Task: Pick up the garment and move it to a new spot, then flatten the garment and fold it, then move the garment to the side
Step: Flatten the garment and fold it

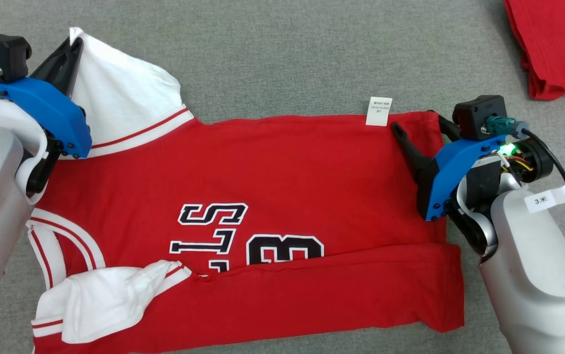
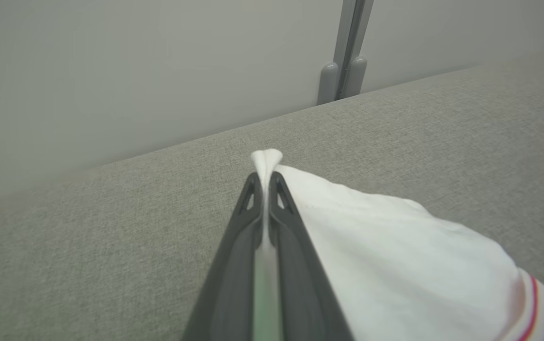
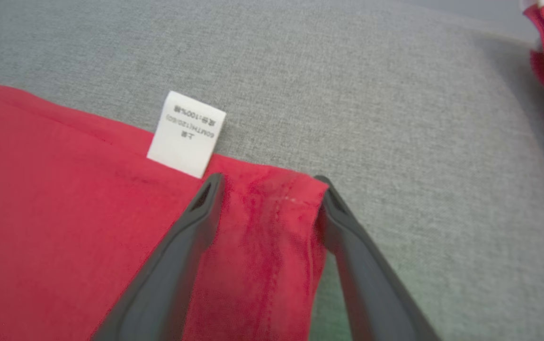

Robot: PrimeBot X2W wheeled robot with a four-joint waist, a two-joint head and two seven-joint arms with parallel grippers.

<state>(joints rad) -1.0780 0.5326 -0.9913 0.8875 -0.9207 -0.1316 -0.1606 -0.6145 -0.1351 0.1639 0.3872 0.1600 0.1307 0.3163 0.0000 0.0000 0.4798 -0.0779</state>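
My left end effector (image 2: 264, 179) pinches the garment's (image 1: 287, 167) white sleeve (image 2: 395, 246), presumably for folding. My right end effector (image 3: 268, 182) straddles the hem corner (image 3: 276, 213), wide.

Left end effector (image 1: 72, 44) reaches forward at the robot's far left, its two dark fingers (image 2: 238, 246) pressed together on a pinch of white sleeve of the garment (image 1: 272, 167). Right end effector (image 1: 417, 123) points forward and inward at the far right with its jaws spread wide, straddling the red corner. Both pale forearms (image 1: 533, 265) angle in from the lower corners behind blue wrist housings (image 1: 41, 105).
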